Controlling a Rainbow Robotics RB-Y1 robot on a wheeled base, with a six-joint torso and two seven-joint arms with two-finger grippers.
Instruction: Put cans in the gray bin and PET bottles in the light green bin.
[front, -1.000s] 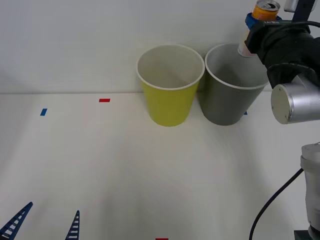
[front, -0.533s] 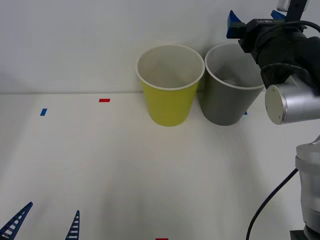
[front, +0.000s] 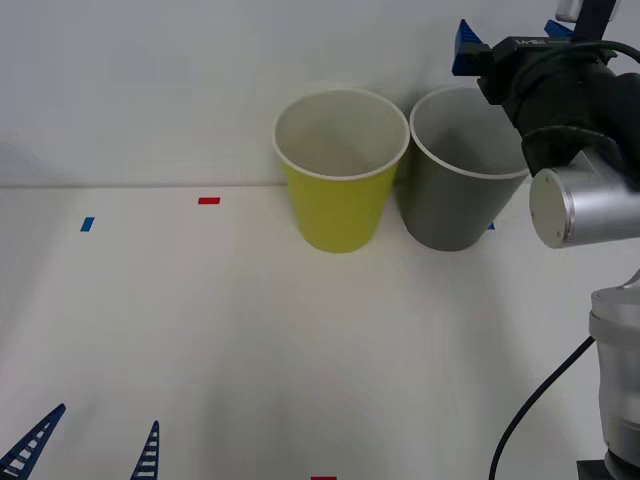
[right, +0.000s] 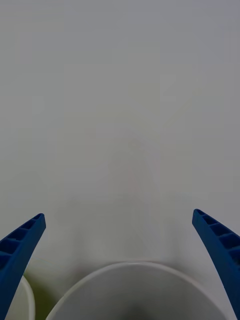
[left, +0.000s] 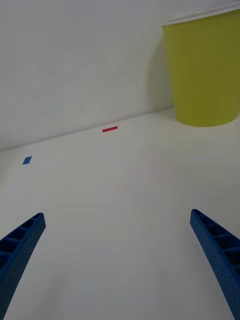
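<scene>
**Front view: right gripper spread above the gray bin, nothing in it**

Right gripper (front: 505, 40) sits upper right of frame, over the gray bin (front: 462, 205); its fingers (right: 20, 250) are spread wide with nothing between them. I can't see the can; likely inside the gray bin, but its bottom is hidden. Light green bin (front: 338, 205) touches the gray one, center frame, looks empty. Left gripper (front: 90, 445) parked lower left, spread, empty. I'd lift the right arm straight up before swinging away, so the fingers don't clip the rim (right: 130, 272).
</scene>
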